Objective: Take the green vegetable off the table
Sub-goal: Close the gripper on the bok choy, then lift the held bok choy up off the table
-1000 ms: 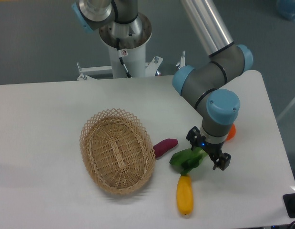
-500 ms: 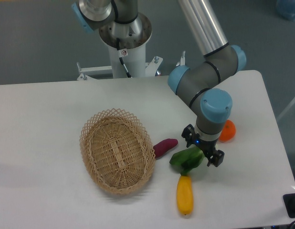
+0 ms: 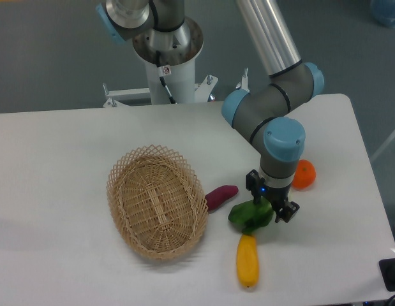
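I have the gripper (image 3: 271, 201) spread open, straddling the green vegetable (image 3: 250, 215), which lies just right of the basket (image 3: 157, 201). I judge that stance suits closing on it.

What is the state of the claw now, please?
Claw: down at the green vegetable; still mostly open, starting to close.

Wicker basket (image 3: 157, 203); purple sweet potato (image 3: 220, 196) beside it; yellow squash (image 3: 247, 260); orange fruit (image 3: 304, 174).
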`<state>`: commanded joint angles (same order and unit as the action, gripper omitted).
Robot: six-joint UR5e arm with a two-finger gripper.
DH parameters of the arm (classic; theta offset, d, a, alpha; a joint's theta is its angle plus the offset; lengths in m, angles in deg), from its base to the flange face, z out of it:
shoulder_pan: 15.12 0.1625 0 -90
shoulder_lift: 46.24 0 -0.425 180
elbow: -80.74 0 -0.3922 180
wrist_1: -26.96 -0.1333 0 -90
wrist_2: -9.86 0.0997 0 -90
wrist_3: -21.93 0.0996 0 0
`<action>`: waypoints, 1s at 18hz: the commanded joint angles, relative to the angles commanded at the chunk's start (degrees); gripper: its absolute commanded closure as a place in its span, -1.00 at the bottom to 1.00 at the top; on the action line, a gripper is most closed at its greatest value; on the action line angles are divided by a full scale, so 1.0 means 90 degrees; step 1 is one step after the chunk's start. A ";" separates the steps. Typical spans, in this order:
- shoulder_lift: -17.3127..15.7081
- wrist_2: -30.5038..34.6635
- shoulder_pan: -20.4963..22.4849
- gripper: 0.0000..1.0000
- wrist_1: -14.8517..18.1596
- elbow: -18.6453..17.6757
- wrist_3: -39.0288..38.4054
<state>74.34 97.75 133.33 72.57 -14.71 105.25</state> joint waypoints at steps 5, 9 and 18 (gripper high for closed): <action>-0.0029 -0.0010 0.0020 0.29 0.0010 0.0000 0.0010; -0.0117 -0.0020 0.0068 0.30 0.0020 0.0059 0.0058; -0.0829 -0.0790 0.0479 0.29 0.1550 0.0975 0.0098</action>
<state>66.88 90.64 137.64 86.53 -5.93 106.14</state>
